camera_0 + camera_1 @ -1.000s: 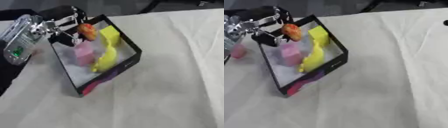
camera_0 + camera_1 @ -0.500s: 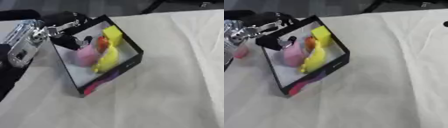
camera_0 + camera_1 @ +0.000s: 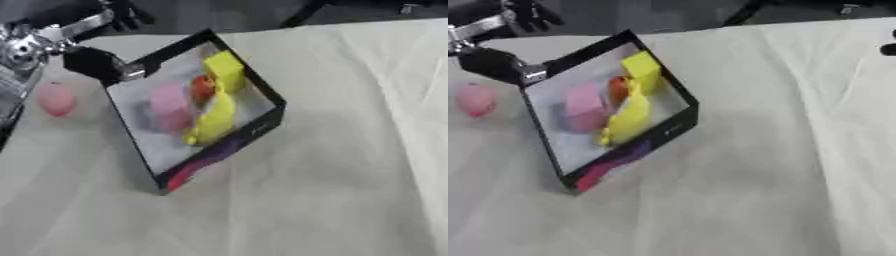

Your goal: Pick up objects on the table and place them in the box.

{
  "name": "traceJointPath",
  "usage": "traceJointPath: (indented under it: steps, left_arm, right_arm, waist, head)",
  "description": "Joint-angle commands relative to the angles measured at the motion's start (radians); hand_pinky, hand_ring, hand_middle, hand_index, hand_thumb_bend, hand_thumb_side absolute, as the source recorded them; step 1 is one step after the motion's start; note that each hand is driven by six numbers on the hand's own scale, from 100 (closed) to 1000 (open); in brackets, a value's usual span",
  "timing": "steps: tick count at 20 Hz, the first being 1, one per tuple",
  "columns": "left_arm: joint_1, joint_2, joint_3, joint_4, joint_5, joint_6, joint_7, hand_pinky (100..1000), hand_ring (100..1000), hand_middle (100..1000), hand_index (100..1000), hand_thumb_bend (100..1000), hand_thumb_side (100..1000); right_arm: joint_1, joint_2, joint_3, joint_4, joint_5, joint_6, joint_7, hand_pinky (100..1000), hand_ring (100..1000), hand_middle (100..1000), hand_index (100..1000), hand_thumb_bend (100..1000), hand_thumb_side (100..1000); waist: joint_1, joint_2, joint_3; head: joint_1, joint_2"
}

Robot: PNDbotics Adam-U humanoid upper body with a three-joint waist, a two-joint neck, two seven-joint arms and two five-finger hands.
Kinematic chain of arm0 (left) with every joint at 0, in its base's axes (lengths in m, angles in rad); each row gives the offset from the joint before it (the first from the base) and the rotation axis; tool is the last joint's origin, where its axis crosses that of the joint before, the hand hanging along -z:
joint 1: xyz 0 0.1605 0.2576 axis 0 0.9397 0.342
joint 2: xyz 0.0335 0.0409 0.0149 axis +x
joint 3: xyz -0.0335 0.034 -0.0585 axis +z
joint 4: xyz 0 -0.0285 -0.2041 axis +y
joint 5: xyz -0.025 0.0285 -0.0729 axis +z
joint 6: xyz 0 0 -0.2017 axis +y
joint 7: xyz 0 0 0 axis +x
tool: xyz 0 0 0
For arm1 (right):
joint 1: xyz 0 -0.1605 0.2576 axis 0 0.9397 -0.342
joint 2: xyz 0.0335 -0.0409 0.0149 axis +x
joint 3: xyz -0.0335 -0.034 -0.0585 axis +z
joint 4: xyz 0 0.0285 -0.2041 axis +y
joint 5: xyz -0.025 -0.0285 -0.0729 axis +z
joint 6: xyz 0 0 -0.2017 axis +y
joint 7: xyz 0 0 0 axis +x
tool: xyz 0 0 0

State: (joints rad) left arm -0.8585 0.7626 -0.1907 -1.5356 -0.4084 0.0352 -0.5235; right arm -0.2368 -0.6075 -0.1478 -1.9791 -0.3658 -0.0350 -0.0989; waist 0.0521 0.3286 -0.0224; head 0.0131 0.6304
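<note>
A black box with a white inside lies askew on the cloth-covered table. In it are a pink object, an orange-red object, a yellow block and a long yellow object. Another pink object lies on the cloth to the left of the box. My left hand hangs at the box's upper left corner, open, with nothing in it, and its silver forearm runs off the left edge. My right hand does not show.
The cloth stretches wide to the right of and below the box. A small dark thing shows at the right edge. The table's far edge borders a dark background at the top.
The orange-red object has left my left hand and now lies in the box. The hand has drawn back up and to the left. This brings the pink object on the cloth into full view.
</note>
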Motion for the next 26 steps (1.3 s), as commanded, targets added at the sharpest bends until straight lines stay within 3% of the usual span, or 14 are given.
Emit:
traceJointPath:
  steps: [1, 7, 11, 13, 17, 26]
  left_arm:
    - [0.018, 0.094, 0.05, -0.024, 0.032, 0.016, 0.006, 867, 867, 872, 907, 369, 562]
    - [0.1, 0.173, 0.096, 0.006, 0.054, 0.021, 0.009, 876, 880, 870, 918, 424, 509]
    - [0.115, 0.181, 0.105, 0.08, 0.03, 0.005, -0.013, 879, 888, 867, 908, 459, 464]
    - [0.112, 0.177, 0.105, 0.123, 0.018, -0.012, -0.03, 881, 892, 868, 909, 465, 470]
    - [0.1, 0.165, 0.104, 0.203, 0.002, -0.043, -0.061, 881, 902, 869, 916, 548, 571]
    - [0.056, 0.13, 0.102, 0.325, -0.058, -0.057, -0.057, 862, 888, 856, 899, 577, 579]
  right_arm:
    - [-0.003, -0.022, -0.015, -0.021, 0.002, -0.002, -0.006, 907, 698, 677, 837, 100, 576]
    - [0.005, -0.02, -0.019, -0.021, 0.007, -0.005, -0.012, 908, 698, 677, 837, 100, 577]
    - [0.006, -0.018, -0.019, -0.021, 0.008, -0.006, -0.013, 907, 698, 677, 837, 100, 575]
    - [0.004, -0.018, -0.019, -0.021, 0.008, -0.008, -0.013, 907, 698, 677, 837, 100, 574]
    - [0.003, -0.017, -0.018, -0.021, 0.008, -0.01, -0.013, 907, 698, 677, 837, 100, 574]
    - [0.0, -0.01, -0.019, -0.021, 0.014, -0.011, -0.014, 908, 698, 677, 837, 100, 578]
  waist:
    - [-0.014, -0.031, 0.006]
    - [-0.03, -0.026, 0.027]
    - [-0.039, -0.024, 0.033]
    - [-0.043, -0.024, 0.033]
    - [-0.048, -0.02, 0.025]
    - [-0.054, 0.0, 0.007]
  head:
    - [-0.008, 0.002]
    - [-0.003, -0.007]
    - [0.012, -0.007]
    - [0.02, -0.01]
    - [0.033, -0.02]
    - [0.046, -0.036]
